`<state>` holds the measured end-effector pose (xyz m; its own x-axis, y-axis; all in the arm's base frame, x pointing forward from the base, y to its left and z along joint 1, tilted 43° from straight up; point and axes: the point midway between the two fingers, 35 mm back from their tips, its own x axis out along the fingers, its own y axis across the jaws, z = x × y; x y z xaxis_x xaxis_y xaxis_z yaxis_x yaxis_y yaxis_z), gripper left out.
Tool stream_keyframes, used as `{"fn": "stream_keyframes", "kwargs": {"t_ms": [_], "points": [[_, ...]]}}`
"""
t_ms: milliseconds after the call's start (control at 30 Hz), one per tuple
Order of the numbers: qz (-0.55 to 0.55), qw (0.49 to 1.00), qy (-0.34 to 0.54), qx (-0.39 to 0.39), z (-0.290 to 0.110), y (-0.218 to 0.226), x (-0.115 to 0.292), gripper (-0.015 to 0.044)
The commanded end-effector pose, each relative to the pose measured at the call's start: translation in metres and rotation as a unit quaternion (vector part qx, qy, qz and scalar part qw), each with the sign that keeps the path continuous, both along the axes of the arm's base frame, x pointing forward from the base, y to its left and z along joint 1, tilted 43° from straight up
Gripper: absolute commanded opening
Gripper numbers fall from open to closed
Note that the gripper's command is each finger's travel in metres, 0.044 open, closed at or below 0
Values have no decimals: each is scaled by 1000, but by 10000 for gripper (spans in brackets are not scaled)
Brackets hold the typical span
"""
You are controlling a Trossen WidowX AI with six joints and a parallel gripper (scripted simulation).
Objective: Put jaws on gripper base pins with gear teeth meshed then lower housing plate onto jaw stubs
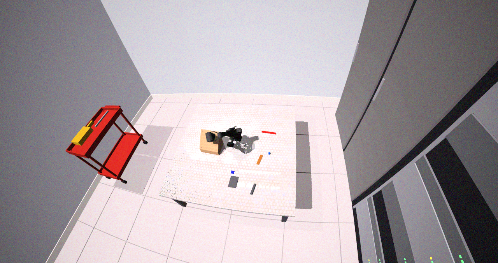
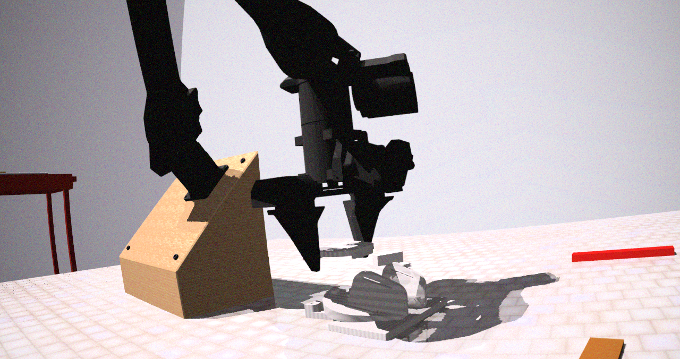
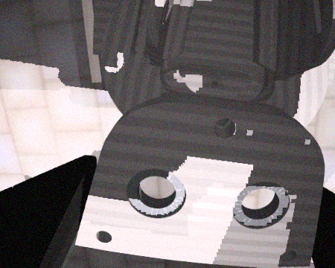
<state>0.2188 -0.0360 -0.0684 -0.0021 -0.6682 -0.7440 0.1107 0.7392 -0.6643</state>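
Plate [image 2: 346, 249] [image 3: 206, 175] clamped in wide-set claw [image 2: 341, 257] [image 3: 202, 182] above the jaws [image 2: 379, 292] [image 3: 219, 41], toward the table's [image 1: 195, 188] far edge — sideways drift could make its holes miss the stubs, tipping it.

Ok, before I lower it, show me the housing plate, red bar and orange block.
Housing plate [image 2: 344, 252] [image 3: 208, 193]: exterior view, near edge; wrist view, face between the two large holes.
Red bar [image 1: 269, 132] [image 2: 622, 254]: top and exterior views, middle of its length.
Orange block [image 1: 259, 159] [image 2: 602, 347]: top and exterior views, upper face.
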Motion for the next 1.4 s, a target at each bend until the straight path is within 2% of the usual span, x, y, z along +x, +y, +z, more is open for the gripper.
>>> {"fn": "stream_keyframes", "kwargs": {"t_ms": [0, 600, 1367], "points": [[2, 1000, 4, -4, -4, -6, -2, 351], [1, 1000, 4, -6, -25, -27, -5, 351], [5, 1000, 7, -6, -27, -29, -5, 351]]}}
